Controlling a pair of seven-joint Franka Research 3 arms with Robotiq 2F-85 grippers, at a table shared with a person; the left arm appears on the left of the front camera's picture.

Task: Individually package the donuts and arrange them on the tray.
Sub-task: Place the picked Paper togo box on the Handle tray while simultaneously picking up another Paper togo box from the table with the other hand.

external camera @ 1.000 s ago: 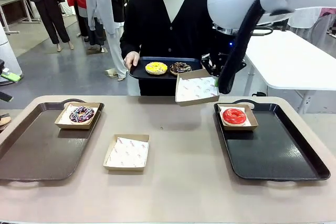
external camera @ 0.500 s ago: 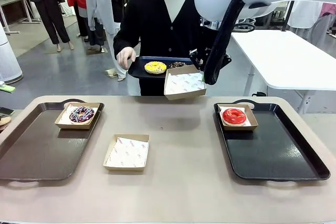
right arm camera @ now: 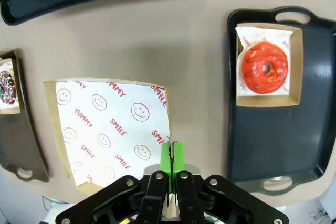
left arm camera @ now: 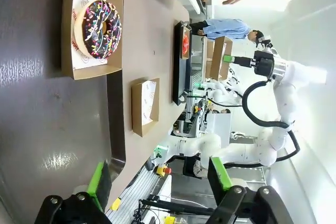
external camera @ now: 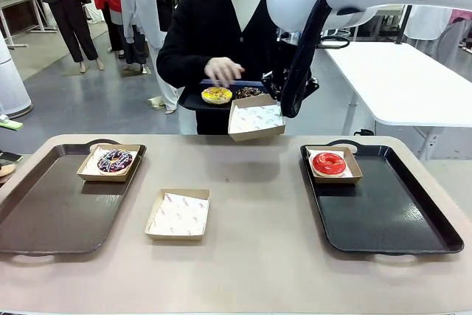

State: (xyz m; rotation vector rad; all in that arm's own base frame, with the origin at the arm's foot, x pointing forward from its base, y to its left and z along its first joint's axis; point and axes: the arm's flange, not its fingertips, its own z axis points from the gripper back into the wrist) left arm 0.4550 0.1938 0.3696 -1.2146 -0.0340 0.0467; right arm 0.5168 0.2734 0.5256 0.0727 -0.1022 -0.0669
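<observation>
Over the last second the right arm has carried its empty shallow square cardboard box lined with printed paper (external camera: 256, 118) leftward. It has gone from right of centre to the upper middle of the front view, where it hangs tilted just below the small dark serving tray (external camera: 193, 99) that the person holds out. The right wrist view shows the right gripper (right arm camera: 169, 153) with its green pads pressed together on the box's wall. In the same span the person's hand (external camera: 223, 71) has left the serving tray's left edge and come over the yellow sprinkled ring donut (external camera: 216, 95); I cannot tell whether the fingers touch it. The dark chocolate donut with crumbs (external camera: 251, 93) lies beside it on that tray, just above the box's far edge. I read this as a handover being set up: the box is offered and the person looks about to drop a donut into it. Two donuts are already packaged. The glossy red donut (external camera: 329, 163) sits boxed in the upper left corner of the black tray (external camera: 391, 212) at right, and the dark purple sprinkled donut (external camera: 115, 160) sits boxed at the top of the brown tray (external camera: 44, 212) at left. A second empty lined box (external camera: 178, 214) waits on the beige table (external camera: 258, 256), lower centre. The left gripper (left arm camera: 158, 177) hovers above the brown tray, pads apart with nothing between them.
</observation>
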